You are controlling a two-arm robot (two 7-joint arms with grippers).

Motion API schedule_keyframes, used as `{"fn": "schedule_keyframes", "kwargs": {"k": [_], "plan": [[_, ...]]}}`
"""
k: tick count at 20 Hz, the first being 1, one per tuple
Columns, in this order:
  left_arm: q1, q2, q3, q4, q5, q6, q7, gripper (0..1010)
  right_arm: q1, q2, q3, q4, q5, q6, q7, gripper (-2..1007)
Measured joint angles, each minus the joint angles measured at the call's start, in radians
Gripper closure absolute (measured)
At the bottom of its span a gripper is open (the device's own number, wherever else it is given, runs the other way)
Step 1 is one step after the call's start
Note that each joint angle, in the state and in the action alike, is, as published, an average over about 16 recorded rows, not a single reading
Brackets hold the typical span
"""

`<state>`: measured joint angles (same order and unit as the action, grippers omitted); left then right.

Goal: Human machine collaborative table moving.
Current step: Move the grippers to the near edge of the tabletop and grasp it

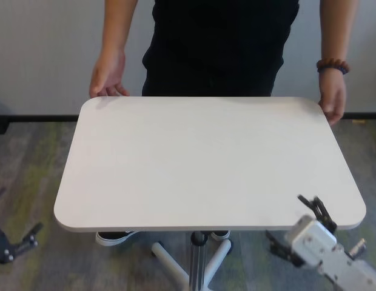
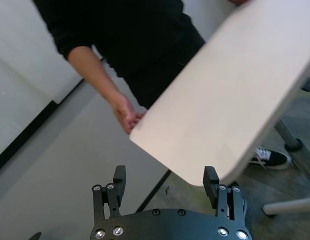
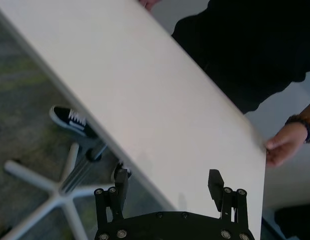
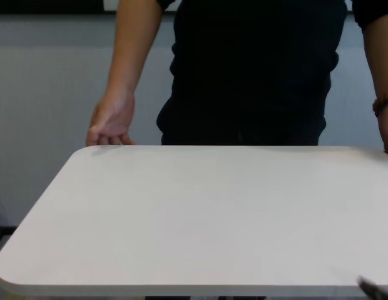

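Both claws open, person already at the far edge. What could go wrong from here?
1. Neither claw grips the table yet: the right claw sits at the near right corner, the left claw low and off to the side. If the human moves first, the load is one-sided.
2. The single centre pole may let the top tip.

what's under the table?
Under the table: a silver pole, white base legs and the person's black sneakers. The pole's upper end and the person's legs are covered by the tabletop.

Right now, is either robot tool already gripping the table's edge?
No: the right tool stands open just off the table corner, and the left tool hangs apart.
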<state>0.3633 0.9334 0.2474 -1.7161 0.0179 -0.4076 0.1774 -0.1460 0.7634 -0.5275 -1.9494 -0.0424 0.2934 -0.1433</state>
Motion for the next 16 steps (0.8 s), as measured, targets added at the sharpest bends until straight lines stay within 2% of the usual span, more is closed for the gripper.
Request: {"fn": "schedule_keyframes", "kwargs": {"k": [3, 7, 12, 16], "plan": [[0.025, 0.0, 0.004, -0.011, 0.074, 0.024, 0.019, 8, -0.038, 0.015, -0.009, -0.032, -0.031, 0.065, -0.009, 0], [0.038, -0.017, 0.023, -0.022, 0.18, 0.093, 0.041, 9, -0.071, 0.02, -0.023, -0.054, -0.078, 0.16, -0.024, 0], [0.033, -0.055, 0.056, -0.029, 0.308, 0.2, 0.068, 9, -0.08, 0.01, -0.045, -0.056, -0.14, 0.273, -0.032, 0], [0.022, -0.089, 0.074, -0.033, 0.388, 0.275, 0.085, 9, -0.071, -0.004, -0.064, -0.046, -0.185, 0.346, -0.031, 0]]}}
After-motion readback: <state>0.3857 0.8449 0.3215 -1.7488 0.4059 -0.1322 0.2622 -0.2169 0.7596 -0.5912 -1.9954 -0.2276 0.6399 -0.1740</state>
